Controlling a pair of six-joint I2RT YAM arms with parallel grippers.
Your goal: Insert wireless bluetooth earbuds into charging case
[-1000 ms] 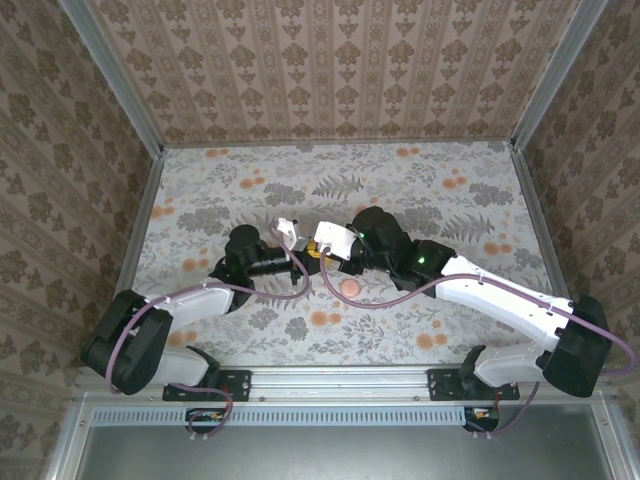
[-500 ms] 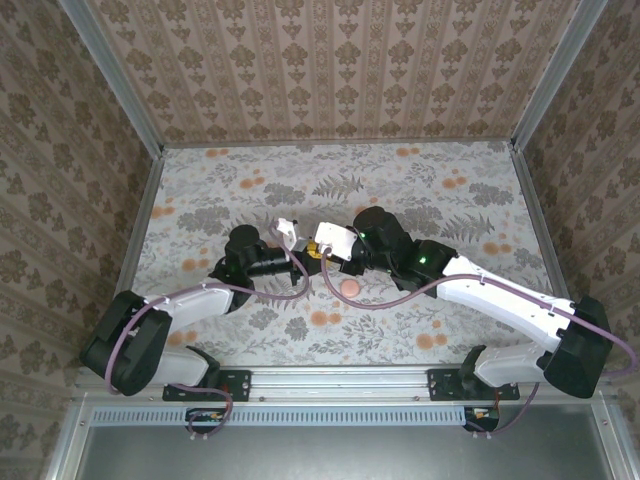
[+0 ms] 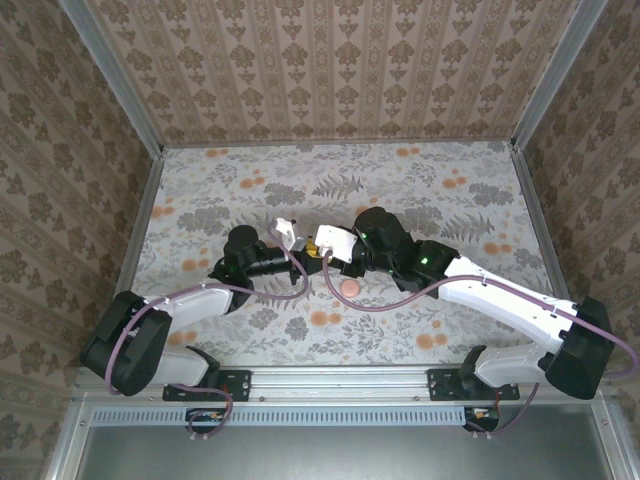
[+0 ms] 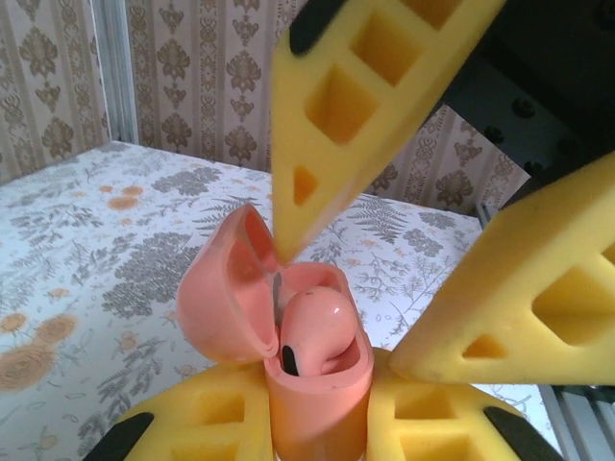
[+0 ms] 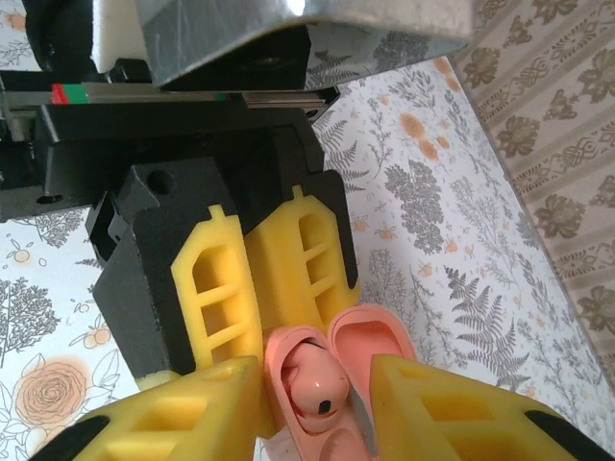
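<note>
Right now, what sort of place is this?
Probably a robot test booth, not a home: wallpaper-printed walls in metal framing, a floral-printed table, and a left arm and right arm bolted to a rail at its near edge.

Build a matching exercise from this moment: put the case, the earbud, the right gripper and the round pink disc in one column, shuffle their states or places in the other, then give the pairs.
Column 1
1. charging case
2. earbud
3. right gripper
4. pink disc

Column 2
A. lying on the table, held by nothing
B. jaws apart, one finger on each side of the open case
C. clamped by the left gripper, lid swung open
D. sitting in the case's base

Pairs: 1-C, 2-D, 3-B, 4-A
</note>
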